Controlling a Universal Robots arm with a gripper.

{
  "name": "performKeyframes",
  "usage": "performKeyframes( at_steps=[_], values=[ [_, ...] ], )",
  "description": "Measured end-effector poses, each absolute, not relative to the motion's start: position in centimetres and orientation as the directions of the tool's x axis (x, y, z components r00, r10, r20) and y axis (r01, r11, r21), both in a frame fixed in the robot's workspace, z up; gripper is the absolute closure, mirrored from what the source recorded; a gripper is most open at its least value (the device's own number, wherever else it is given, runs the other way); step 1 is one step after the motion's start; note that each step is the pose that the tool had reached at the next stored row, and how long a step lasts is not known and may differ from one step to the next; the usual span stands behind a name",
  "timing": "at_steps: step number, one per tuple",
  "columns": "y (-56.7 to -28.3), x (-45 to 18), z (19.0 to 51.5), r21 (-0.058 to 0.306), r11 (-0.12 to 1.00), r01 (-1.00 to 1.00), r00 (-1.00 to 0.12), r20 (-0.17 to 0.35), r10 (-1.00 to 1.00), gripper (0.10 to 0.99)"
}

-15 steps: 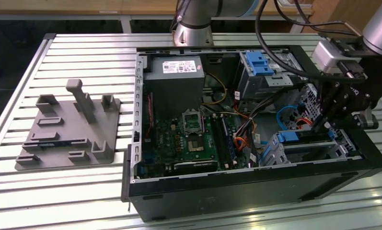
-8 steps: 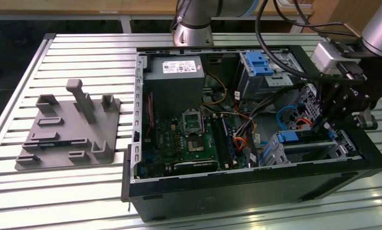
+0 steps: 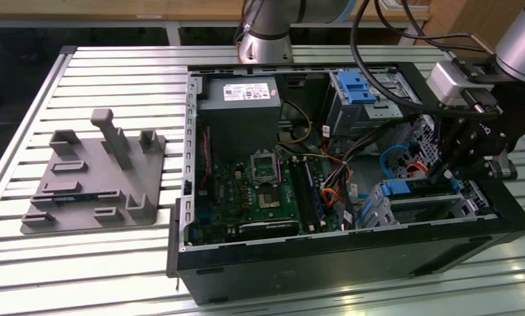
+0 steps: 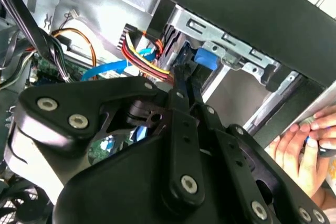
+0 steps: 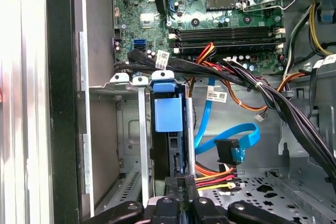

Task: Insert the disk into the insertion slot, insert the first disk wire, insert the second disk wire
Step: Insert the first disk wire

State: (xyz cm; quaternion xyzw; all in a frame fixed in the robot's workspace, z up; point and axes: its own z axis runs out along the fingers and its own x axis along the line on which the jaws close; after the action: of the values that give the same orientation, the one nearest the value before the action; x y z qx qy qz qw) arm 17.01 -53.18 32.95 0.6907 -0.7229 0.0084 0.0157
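While the grey fixture (image 3: 95, 178) lies on the slatted table (image 3: 69, 270) at the exterior view's left, we see the open computer case (image 3: 332, 270) with its motherboard (image 3: 262, 191) in the middle. Farther right, the disk (image 5: 168, 114) sits in the insertion slot (image 5: 128, 129), its blue carrier between the cage walls. The gripper (image 4: 184, 72) hangs over it, fingers closed on the carrier. A blue data cable (image 5: 231, 148) lies near, its connector apart from the disk.
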Motion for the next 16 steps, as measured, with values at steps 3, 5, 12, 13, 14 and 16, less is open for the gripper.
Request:
performKeyframes(
  at_steps=[3,5,12,13,14,16],
  values=[
    [-53.2,17.0,32.8,0.01,0.044,-0.999,-0.043,0.035,-0.998,0.922],
    [-53.2,17.0,33.2,0.01,0.044,-0.999,-0.043,0.034,-0.998,0.914],
    [-52.6,17.0,36.1,0.009,0.044,-0.999,-0.043,0.034,-0.998,0.678],
    [-52.5,17.0,36.2,0.009,0.044,-0.999,-0.043,0.034,-0.998,0.612],
    [-52.4,17.0,36.2,0.009,0.044,-0.999,-0.043,0.034,-0.998,0.612],
    [-52.4,17.0,36.2,0.009,0.044,-0.999,-0.043,0.034,-0.998,0.612]
  ],
)
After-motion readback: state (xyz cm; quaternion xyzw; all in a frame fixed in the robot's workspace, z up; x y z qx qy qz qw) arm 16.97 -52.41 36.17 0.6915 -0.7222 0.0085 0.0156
